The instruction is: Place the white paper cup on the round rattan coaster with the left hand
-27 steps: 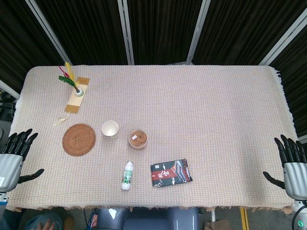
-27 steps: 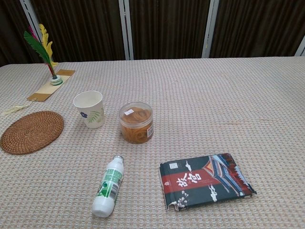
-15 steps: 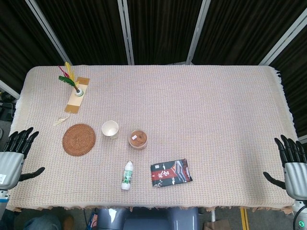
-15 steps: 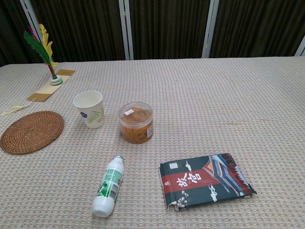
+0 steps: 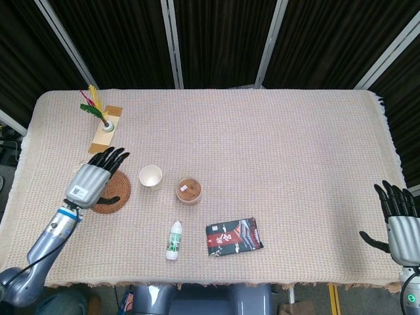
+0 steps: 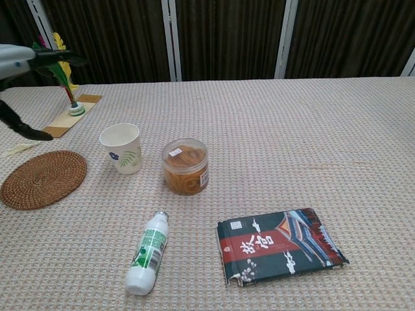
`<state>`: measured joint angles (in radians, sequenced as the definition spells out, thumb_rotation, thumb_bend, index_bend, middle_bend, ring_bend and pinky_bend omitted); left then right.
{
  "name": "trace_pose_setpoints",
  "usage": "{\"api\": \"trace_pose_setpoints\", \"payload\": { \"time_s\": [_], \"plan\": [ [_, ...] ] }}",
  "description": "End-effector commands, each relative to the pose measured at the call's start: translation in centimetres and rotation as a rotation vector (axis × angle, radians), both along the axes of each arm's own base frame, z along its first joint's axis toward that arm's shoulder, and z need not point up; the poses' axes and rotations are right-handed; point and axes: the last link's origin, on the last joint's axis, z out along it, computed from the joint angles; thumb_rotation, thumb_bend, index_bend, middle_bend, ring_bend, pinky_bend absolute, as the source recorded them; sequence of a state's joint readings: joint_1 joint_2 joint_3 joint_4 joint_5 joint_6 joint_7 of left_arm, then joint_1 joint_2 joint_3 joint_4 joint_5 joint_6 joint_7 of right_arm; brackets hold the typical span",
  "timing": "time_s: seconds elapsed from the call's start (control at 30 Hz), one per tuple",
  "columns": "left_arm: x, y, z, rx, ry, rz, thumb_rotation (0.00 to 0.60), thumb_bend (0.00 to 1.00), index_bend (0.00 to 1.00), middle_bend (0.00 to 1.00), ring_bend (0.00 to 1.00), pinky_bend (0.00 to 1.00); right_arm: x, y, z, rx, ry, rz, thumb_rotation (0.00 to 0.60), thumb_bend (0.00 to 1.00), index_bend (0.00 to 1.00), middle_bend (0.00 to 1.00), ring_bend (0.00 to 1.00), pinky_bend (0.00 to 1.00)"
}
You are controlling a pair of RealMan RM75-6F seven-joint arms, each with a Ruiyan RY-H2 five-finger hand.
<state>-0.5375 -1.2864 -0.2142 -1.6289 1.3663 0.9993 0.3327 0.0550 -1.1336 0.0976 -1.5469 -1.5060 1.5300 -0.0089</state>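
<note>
The reach is the step in hand: the left hand [image 5: 95, 176], fingers spread and empty, hovers over the round rattan coaster [image 6: 43, 179] near the table's left edge, and must next close around the upright white paper cup [image 6: 121, 148] just beside the coaster.

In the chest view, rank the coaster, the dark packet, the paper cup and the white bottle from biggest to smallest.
1. Dark packet, though it is nearest the camera
2. Coaster
3. White bottle and paper cup look close; the bottle lies nearer the camera, so no ranking
</note>
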Motion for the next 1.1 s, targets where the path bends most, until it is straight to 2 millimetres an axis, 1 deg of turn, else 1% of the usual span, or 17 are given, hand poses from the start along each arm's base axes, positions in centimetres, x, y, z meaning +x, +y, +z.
{"api": "trace_pose_setpoints", "payload": {
  "time_s": [0.03,0.23,0.4,0.5,0.6,0.7,0.83,0.9,1.0,1.1],
  "plan": [
    [1.5,2.4,-2.9,-0.041,0.062,-0.009,0.6,0.0,0.09,0.12,0.07,0.19,-0.3,-0.3,0.1,-0.002,0.001,-0.014,0.6,0.0,0.0,0.0,0.0,0.0],
    [2.1,3.8,-5.6,-0.063,0.111,-0.001,0.6,0.0,0.13,0.16,0.11,0.24,-0.8,-0.8,0.1,-0.007,0.006,-0.042,0.6,0.0,0.0,0.0,0.0,0.0],
    [2.0,4.4,-7.0,-0.083,0.125,0.028,0.6,0.0,0.18,0.22,0.16,0.28,-1.1,-1.1,0.1,-0.009,0.012,-0.059,0.6,0.0,0.0,0.0,0.0,0.0],
    [2.0,4.5,-7.3,-0.08,0.127,0.032,0.6,0.0,0.25,0.28,0.22,0.31,-1.3,-1.2,0.1,-0.009,0.013,-0.069,0.6,0.0,0.0,0.0,0.0,0.0],
    [2.3,4.7,-7.7,-0.075,0.117,0.033,0.6,0.0,0.28,0.3,0.23,0.33,-1.5,-1.3,0.1,-0.01,0.014,-0.077,0.6,0.0,0.0,0.0,0.0,0.0],
    [2.6,4.7,-8.1,-0.078,0.108,0.033,0.6,0.0,0.32,0.33,0.26,0.36,-1.6,-1.3,0.1,-0.01,0.015,-0.08,0.6,0.0,0.0,0.0,0.0,0.0],
    [3.0,4.7,-8.5,-0.071,0.102,0.025,0.6,0.04,0.42,0.41,0.32,0.43,-1.6,-1.3,0.2,-0.014,0.015,-0.083,0.6,0.0,0.0,0.0,0.0,0.0],
    [3.1,4.7,-8.7,-0.065,0.103,0.021,0.6,0.07,0.45,0.44,0.34,0.45,-1.6,-1.3,0.2,-0.017,0.014,-0.084,0.6,0.0,0.0,0.0,0.0,0.0],
    [3.3,4.6,-8.9,-0.061,0.107,0.017,0.6,0.11,0.46,0.44,0.34,0.46,-1.7,-1.3,0.3,-0.021,0.013,-0.086,0.6,0.0,0.0,0.0,0.0,0.0],
    [3.4,4.6,-8.8,-0.054,0.102,0.017,0.6,0.11,0.47,0.44,0.34,0.46,-1.7,-1.3,0.4,-0.024,0.011,-0.086,0.6,0.0,0.0,0.0,0.0,0.0]
  ]
}}
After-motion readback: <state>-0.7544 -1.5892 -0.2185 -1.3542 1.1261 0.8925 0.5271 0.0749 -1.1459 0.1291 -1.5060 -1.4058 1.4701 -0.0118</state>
